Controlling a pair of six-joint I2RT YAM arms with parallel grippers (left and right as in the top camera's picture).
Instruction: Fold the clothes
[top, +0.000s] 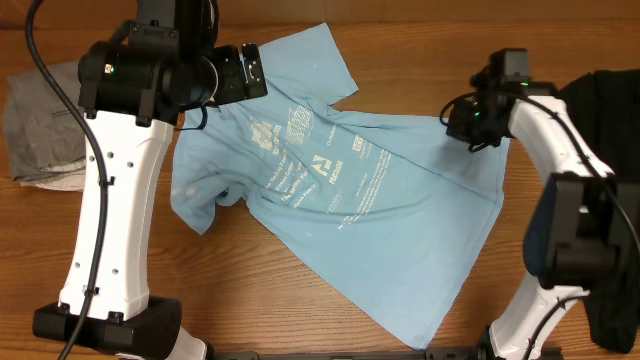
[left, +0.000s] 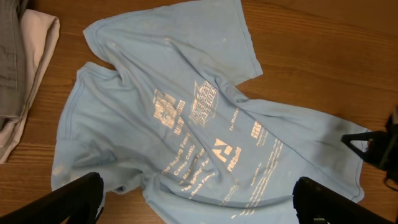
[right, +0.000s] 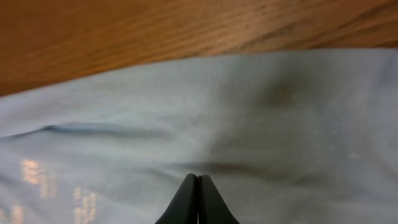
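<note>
light blue cotton t-shirt (top: 385, 215) lies rumpled, print up, on the brown wooden table (top: 400, 20). right gripper (right: 198, 180) looks clenched on its 3 o'clock hem; left gripper (left: 199, 182) hangs released above. pull outward, flattening wrinkles before folding.

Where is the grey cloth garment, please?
Overhead view: the grey cloth garment lies at the wooden table's left edge, beside the light blue cotton T-shirt.

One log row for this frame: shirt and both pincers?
T-shirt: unfolded, rumpled, print up | left pincer: open, raised over T-shirt | right pincer: shut, at T-shirt edge, grip unclear
</note>
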